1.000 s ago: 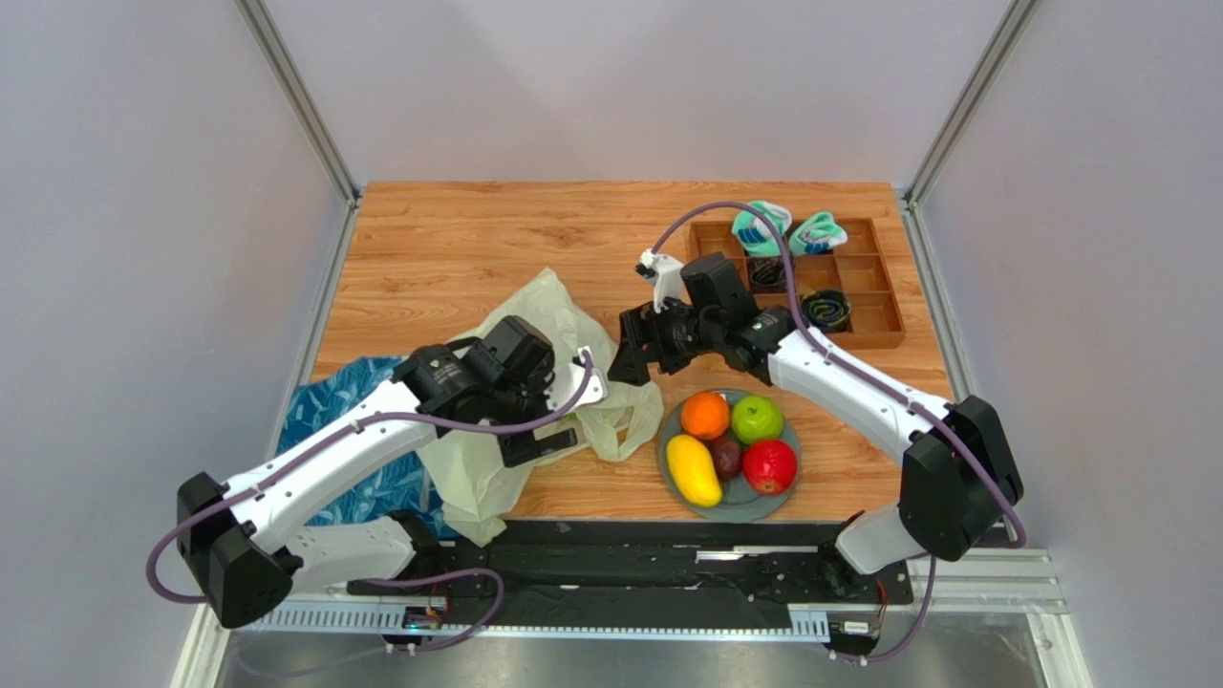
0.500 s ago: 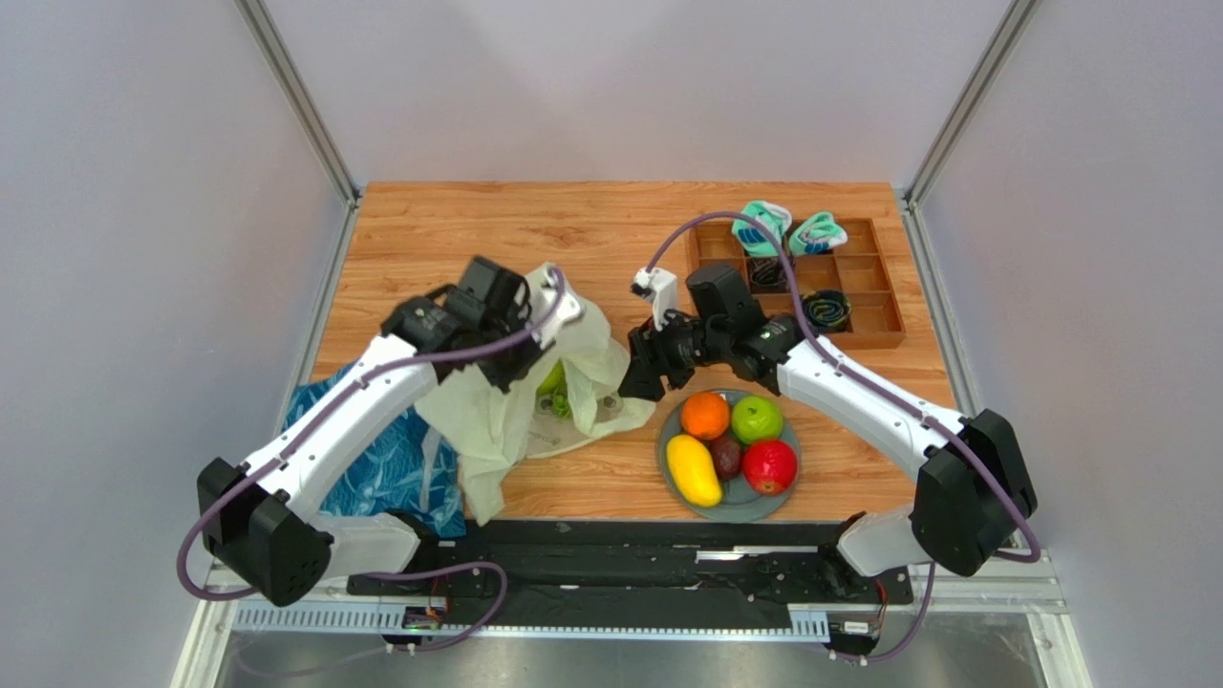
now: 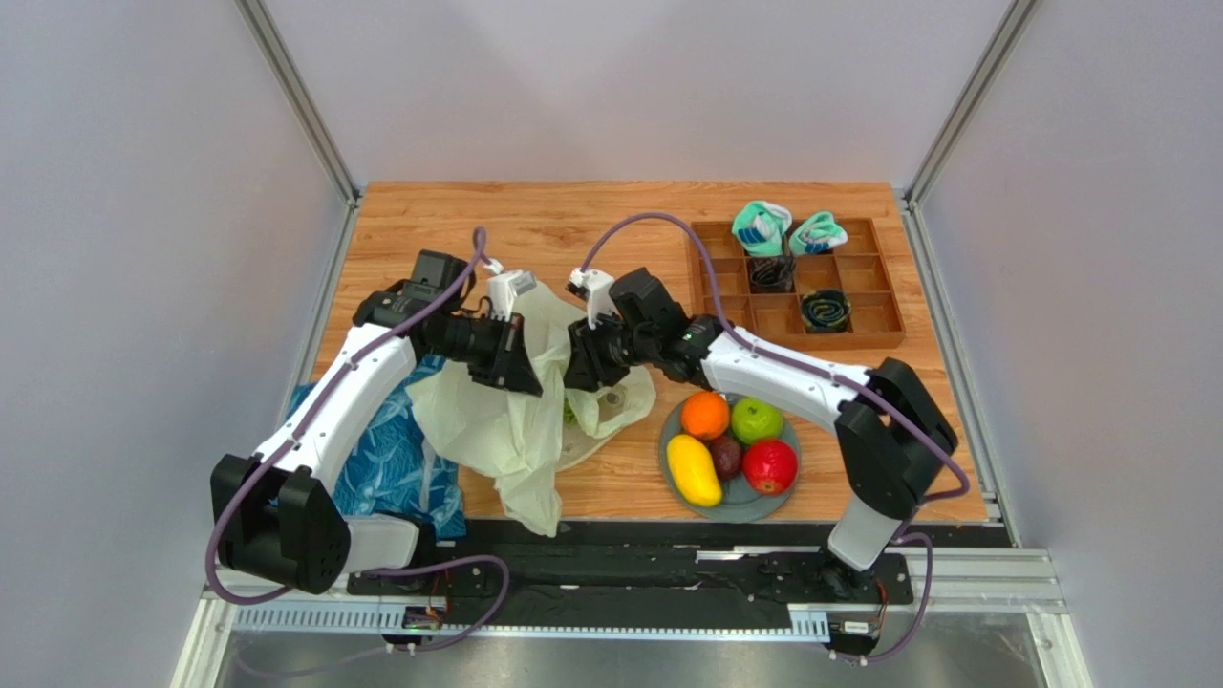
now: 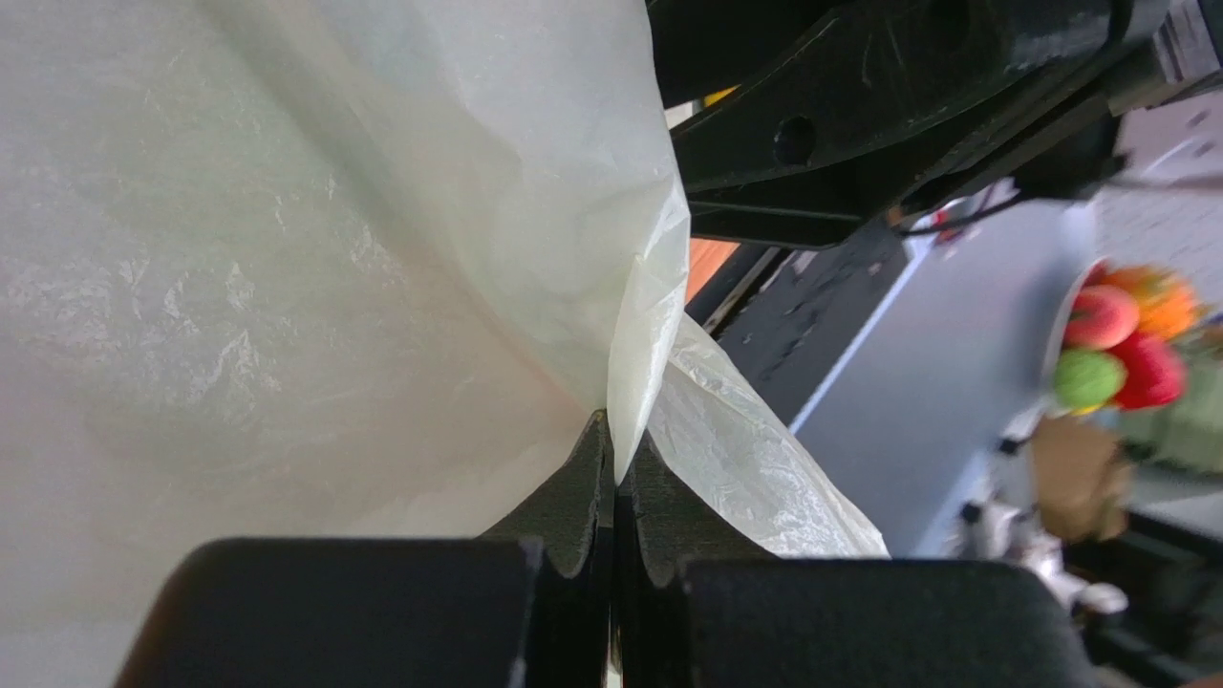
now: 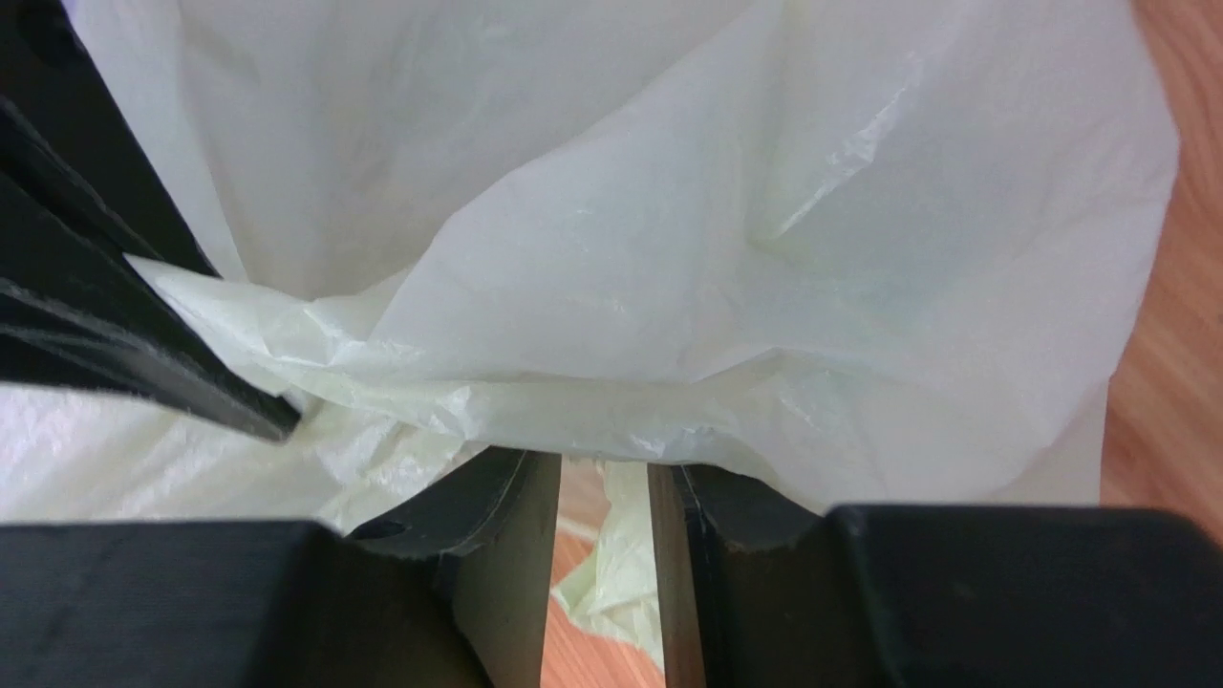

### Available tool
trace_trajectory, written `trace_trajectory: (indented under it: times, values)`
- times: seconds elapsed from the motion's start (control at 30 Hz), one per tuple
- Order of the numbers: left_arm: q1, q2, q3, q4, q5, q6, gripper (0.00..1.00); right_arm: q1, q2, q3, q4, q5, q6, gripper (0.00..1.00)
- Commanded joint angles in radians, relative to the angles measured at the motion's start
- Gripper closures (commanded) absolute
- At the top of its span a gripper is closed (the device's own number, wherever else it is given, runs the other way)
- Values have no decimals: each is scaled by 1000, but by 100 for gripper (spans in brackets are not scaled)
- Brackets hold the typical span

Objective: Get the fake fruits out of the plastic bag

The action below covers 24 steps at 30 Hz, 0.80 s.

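Note:
The pale plastic bag (image 3: 495, 419) hangs lifted off the wood, and my left gripper (image 3: 505, 354) is shut on a fold of it. In the left wrist view the jaws (image 4: 616, 437) pinch that plastic bag (image 4: 287, 258) edge tight. My right gripper (image 3: 582, 367) is at the bag's right side. In the right wrist view a narrow gap remains between its fingers (image 5: 603, 473), and the plastic bag (image 5: 689, 273) film drapes across the tips. A bit of green (image 3: 570, 416) shows at the bag's mouth. An orange (image 3: 704, 414), green apple (image 3: 757, 419), red apple (image 3: 770, 466), mango (image 3: 692, 470) and a dark fruit (image 3: 727, 456) lie on the grey plate (image 3: 748, 503).
A wooden divided tray (image 3: 866, 341) at the back right holds rolled teal socks (image 3: 761, 227) and dark coiled items. A blue leaf-patterned bag (image 3: 366, 459) lies under the left arm. The plate sits just right of the plastic bag.
My left gripper shut on the bag and lifted it up and back. My right gripper moved left onto the bag's edge and its jaws narrowed.

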Motion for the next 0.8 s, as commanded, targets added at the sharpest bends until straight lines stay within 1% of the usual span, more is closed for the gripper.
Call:
trace_trajectory:
  times: [0.0,0.07,0.1,0.2,0.23,0.27,0.33,0.37,0.4,0.43,0.47,0.5,0.57,0.6,0.67,0.7,0.73,0.77]
  values:
    - [123,4,-28,121,224,-192,100,8,88,159,64,34,66,73]
    - [147,10,-22,130,252,-206,100,27,108,174,29,75,58,82]
    - [164,15,-22,131,266,-208,100,30,115,176,23,73,63,86]
    - [186,16,-29,131,277,-212,100,57,99,176,-6,82,58,92]
    - [190,15,-35,136,281,-217,100,79,72,172,-18,89,51,92]
    - [195,13,-48,141,286,-223,100,90,52,170,-28,131,34,90]
    - [206,12,-61,147,291,-226,100,126,15,161,-45,186,-4,71]
    - [207,9,-77,154,292,-235,100,137,-28,144,-48,220,-61,62]
    - [215,10,-83,162,303,-242,100,145,-42,136,-46,206,-86,57]
    - [218,13,-89,179,309,-249,100,150,-56,132,-46,176,-103,60]
    - [223,15,-103,188,320,-266,100,151,-66,121,-48,99,-113,64]
    - [230,21,-107,199,344,-271,100,154,-66,116,-52,70,-113,72]
    - [240,25,-114,217,358,-274,100,166,-54,109,-54,12,-109,78]
    - [249,27,-114,217,366,-271,100,168,-19,113,-51,-2,-94,80]
    - [255,32,-108,205,395,-256,100,166,30,131,-52,19,-74,80]
    - [260,36,-106,194,404,-248,100,163,79,157,-48,34,-61,78]
    - [260,35,-106,175,419,-242,100,151,107,170,-48,53,-29,76]
    - [260,33,-101,164,424,-226,100,144,130,187,-46,103,-5,71]
